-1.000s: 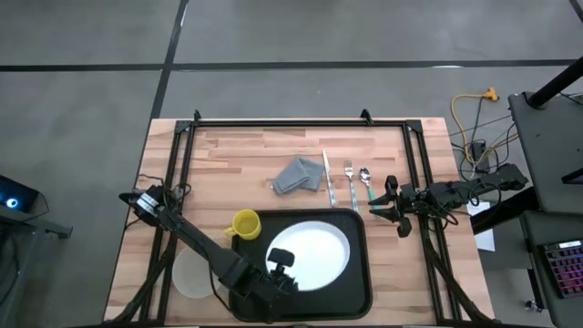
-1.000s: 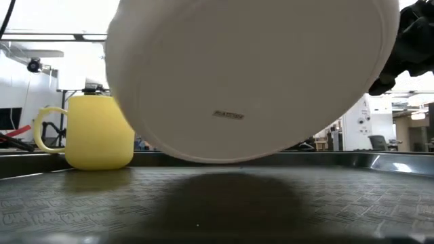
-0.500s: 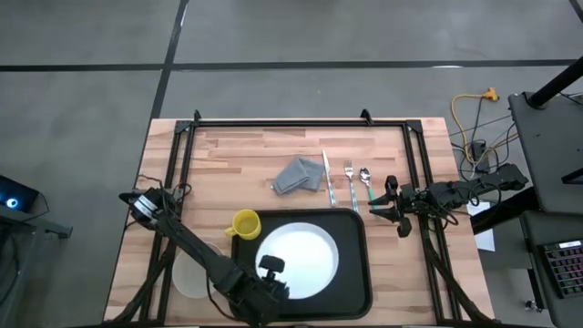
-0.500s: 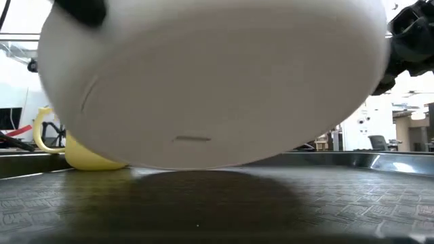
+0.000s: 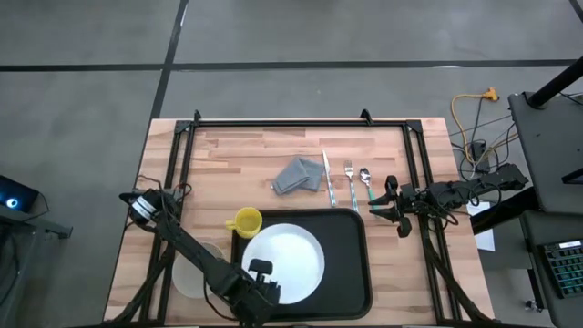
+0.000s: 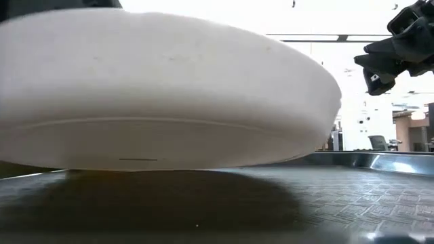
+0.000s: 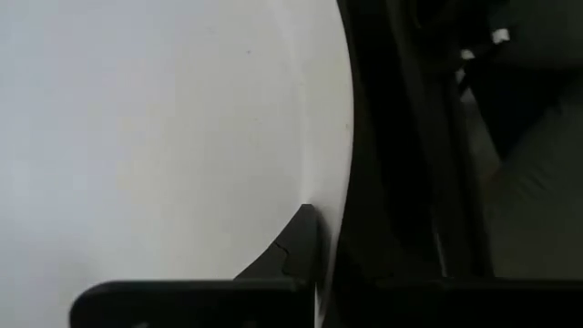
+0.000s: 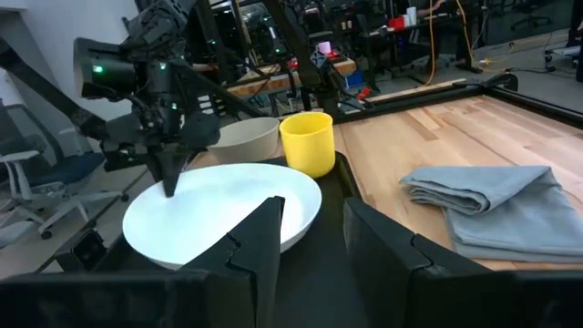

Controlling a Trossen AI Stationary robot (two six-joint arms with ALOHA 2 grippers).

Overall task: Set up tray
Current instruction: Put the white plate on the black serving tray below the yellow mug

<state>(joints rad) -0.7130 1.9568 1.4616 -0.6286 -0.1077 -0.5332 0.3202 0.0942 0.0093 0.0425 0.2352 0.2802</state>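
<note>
Tray (image 5: 351,273) lies under left gripper (image 5: 261,276), which is clamped on plate (image 5: 284,262) rim; left arm is stretched low. Right gripper (image 5: 383,202), fingers apart, is parked beside tray.

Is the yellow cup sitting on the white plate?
No, the yellow cup stands beside the white plate, at the black tray's corner.
</note>
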